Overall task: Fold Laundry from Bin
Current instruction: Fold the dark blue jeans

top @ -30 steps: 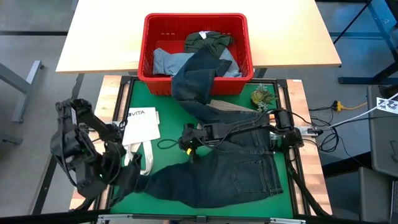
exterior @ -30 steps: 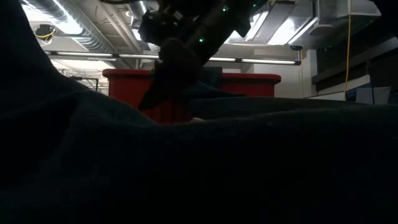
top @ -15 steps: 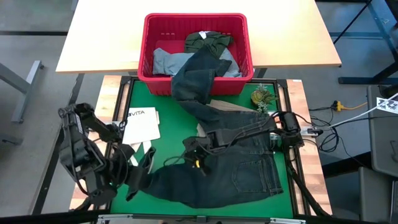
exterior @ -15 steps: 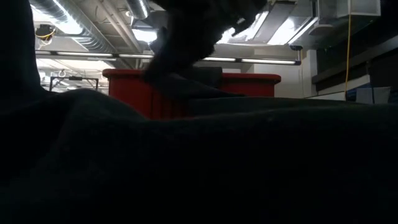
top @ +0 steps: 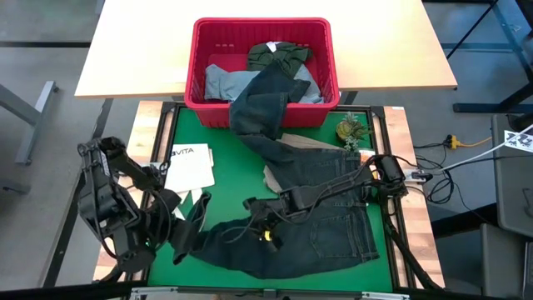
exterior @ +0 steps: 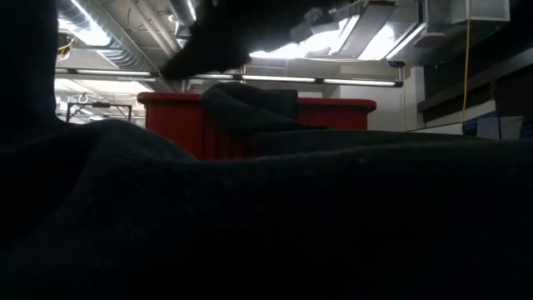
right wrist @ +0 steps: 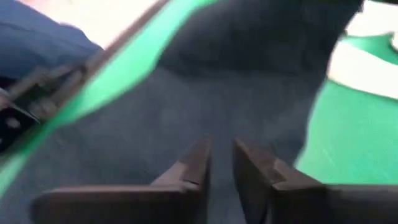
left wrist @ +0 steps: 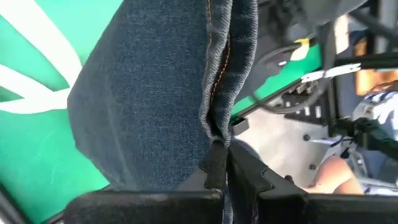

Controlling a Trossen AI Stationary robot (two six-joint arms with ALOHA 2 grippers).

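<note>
Dark navy jeans [top: 321, 237] lie spread on the green mat, and one leg runs up over the rim of the red bin [top: 262, 22]. In the bin rest a light grey-blue piece [top: 223, 82] and an olive piece [top: 279, 54]. My left gripper [top: 176, 247], at the mat's near left, is shut on the end of the other jeans leg [top: 193, 223]. My right gripper [top: 256, 223] hovers low over the jeans' middle. Its fingers [right wrist: 198, 163] stand a little apart with nothing between them. In the low view the jeans [exterior: 266, 217] fill the foreground in front of the bin [exterior: 175, 125]. My left gripper pinches the jeans leg between its two fingers at a stitched edge [left wrist: 214, 134], where the cloth is folded into more than one layer. That leg end is lifted off the mat and stands up from the fingers. The rest of the jeans lies on the mat.
A white tote bag [top: 190, 167] lies on the mat's left, close to my left gripper. Beige cloth [top: 275, 177] shows under the jeans. A small green plant-like thing [top: 350, 129] sits at the mat's far right. The bin stands on a wooden table [top: 133, 58] beyond the mat.
My right gripper has gone toward the table's near edge across the jeans. My left gripper has rolled at the wrist, and the leg end it holds has turned up off the mat. The rest of the jeans has stayed where it was.
</note>
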